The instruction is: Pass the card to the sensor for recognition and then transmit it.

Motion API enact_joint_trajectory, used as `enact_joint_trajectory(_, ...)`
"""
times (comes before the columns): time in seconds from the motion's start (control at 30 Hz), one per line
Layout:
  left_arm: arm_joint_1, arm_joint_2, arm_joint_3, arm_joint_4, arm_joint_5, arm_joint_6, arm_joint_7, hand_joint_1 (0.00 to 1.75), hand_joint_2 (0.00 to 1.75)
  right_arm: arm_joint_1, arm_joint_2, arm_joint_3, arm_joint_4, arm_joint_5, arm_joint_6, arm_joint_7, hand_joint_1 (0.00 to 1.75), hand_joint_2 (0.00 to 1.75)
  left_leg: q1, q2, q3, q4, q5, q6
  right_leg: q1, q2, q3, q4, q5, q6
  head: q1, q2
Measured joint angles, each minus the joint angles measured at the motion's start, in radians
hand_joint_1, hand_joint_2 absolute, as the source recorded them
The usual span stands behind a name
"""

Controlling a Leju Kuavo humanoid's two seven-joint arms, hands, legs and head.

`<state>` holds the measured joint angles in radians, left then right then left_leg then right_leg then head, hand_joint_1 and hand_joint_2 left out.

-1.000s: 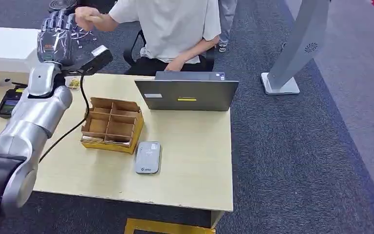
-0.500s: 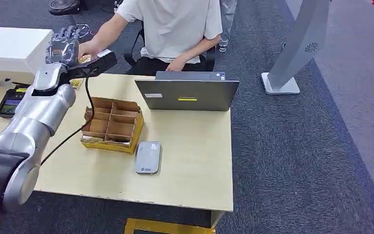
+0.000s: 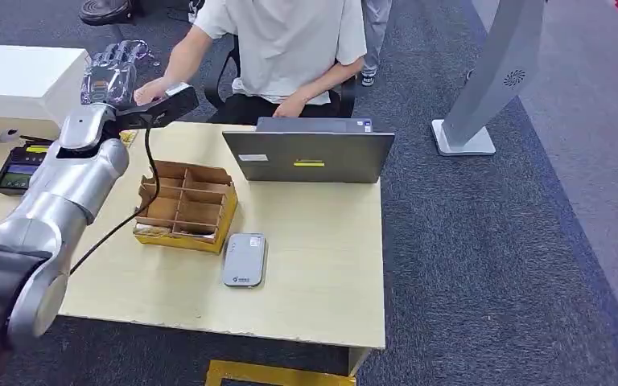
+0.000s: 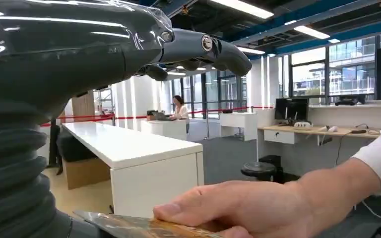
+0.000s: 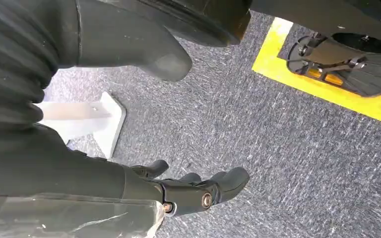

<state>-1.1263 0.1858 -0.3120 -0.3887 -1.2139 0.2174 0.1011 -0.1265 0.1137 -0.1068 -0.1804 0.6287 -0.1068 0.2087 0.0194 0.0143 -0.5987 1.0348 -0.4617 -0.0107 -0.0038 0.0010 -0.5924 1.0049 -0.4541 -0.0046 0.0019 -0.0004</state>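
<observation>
My left hand is raised over the table's far left corner with its fingers stretched out. A gold card lies by the base of that hand, well apart from those fingers. The hand of a seated person in a white shirt grips the card. In the head view that person's hand reaches in right beside my left hand. The grey card sensor lies flat on the table near the front. My right hand hangs over the carpet and holds nothing.
A cardboard box with compartments stands left of the sensor. A grey laptop sits at the table's far edge in front of the person. A payment terminal lies at the far left. A white stand rises from the carpet on the right.
My left hand came down from its raised pose towards the person. The person's hand dropped from the air and brought the card to my hand.
</observation>
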Motion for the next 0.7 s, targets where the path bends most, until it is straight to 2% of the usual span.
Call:
enact_joint_trajectory(0.13, 0.0, 0.0, 0.0, 0.001, 0.0, 0.001, 0.0, 0.0, 1.75, 0.0, 0.0, 0.0, 0.0, 0.0, 0.0, 0.0, 0.0, 1.75, 0.0, 0.0, 0.0, 0.0, 0.0, 0.0, 0.0, 0.0, 0.0, 0.0, 0.0, 0.0, 0.0, 0.0)
enact_joint_trajectory(0.17, 0.0, -0.001, 0.0, 0.001, 0.0, 0.001, 0.0, 1.17, 1.75, 0.0, 0.0, 0.0, 0.0, 0.0, 0.0, 0.0, 0.0, 1.75, 0.0, 0.0, 0.0, 0.0, 0.0, 0.0, 0.0, 0.0, 0.0, 0.0, 0.0, 0.0, 0.0, 0.0)
enact_joint_trajectory(0.2, 0.0, -0.001, 0.0, 0.002, 0.0, 0.002, 0.0, 1.75, 1.75, 0.0, 0.0, 0.0, 0.0, 0.0, 0.0, 0.0, 0.0, 1.75, 0.0, 0.0, 0.0, 0.0, 0.0, 0.0, 0.0, 0.0, 0.0, 0.0, 0.0, 0.0, 0.0, 0.0)
enact_joint_trajectory(0.4, 0.0, -0.001, 0.0, 0.006, 0.021, 0.008, -0.039, 1.75, 1.75, 0.0, 0.0, -0.001, 0.0, 0.003, 0.0, 0.0, 0.0, 1.75, 0.0, 0.0, 0.0, 0.0, 0.0, 0.0, 0.0, 0.0, 0.0, 0.0, 0.0, 0.0, 0.0, 0.0)
enact_joint_trajectory(0.7, 0.001, -0.002, 0.0, 0.007, 0.039, 0.018, -0.06, 1.75, 1.75, 0.0, 0.0, -0.003, 0.0, 0.008, 0.0, -0.002, 0.0, 1.75, 0.0, 0.0, 0.0, 0.0, 0.0, 0.0, 0.0, 0.0, 0.0, 0.0, 0.0, 0.0, 0.0, 0.0)
